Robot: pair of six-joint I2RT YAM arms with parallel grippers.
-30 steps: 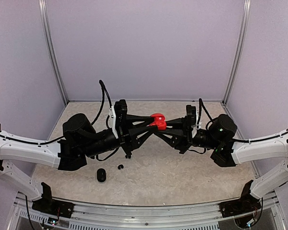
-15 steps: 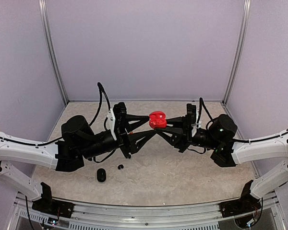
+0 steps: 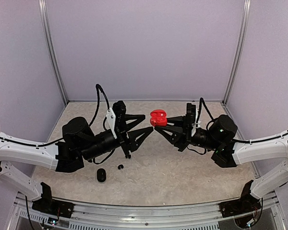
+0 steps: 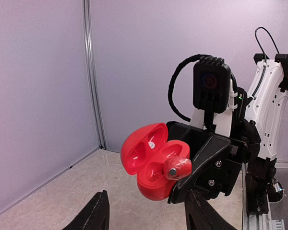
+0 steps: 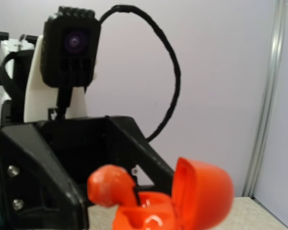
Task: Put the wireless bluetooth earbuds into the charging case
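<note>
Overhead, above the middle of the table (image 3: 182,177), the right gripper (image 3: 162,125) is clamped on a red case (image 3: 158,117) and holds it well clear of the surface, with the lid (image 4: 143,146) standing open.

From the left wrist, a red bud (image 4: 177,167) sits at the rim of the case's lower half, right against the black finger that pinches the case. I cannot tell whether it is seated in its socket or only resting on the edge. The right wrist view shows the same bud poking up above the lower half beside the lid, but everything close to that lens is blurred. That gripper's own fingers do not show in it. The hollows inside the case are glossy red on red, so it is unclear whether a second red bud lies in them.

The left gripper (image 3: 145,123) faces the case from just beside it, its two fingers spread apart with nothing between them. In its own camera only the fingertips (image 4: 98,213) show, cut off at the bottom edge.

On the table near the left arm lies a black case (image 3: 101,175), and just beside it a tiny black bud (image 3: 120,166). The speck is too small to tell whether it is one bud or two, and I cannot make out whether the black case is open or closed.
</note>
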